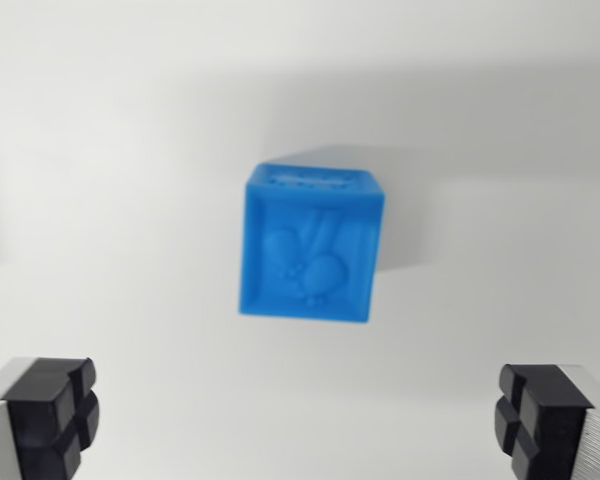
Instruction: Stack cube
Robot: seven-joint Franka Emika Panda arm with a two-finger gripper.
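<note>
Nearest my camera I see the claw (300, 425) spread wide, its two black pads (50, 415) at the wrist view's bottom corners, holding nothing. Beyond them, centred between the pads and well apart from both, a blue cube (310, 245) sits on the white table (110, 150), raised pattern on its facing side.

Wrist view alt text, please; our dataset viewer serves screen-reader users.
A blue cube with a raised pattern on its faces sits on a plain white surface, slightly blurred. Below it, the open gripper shows one black fingertip in each bottom corner.
</note>
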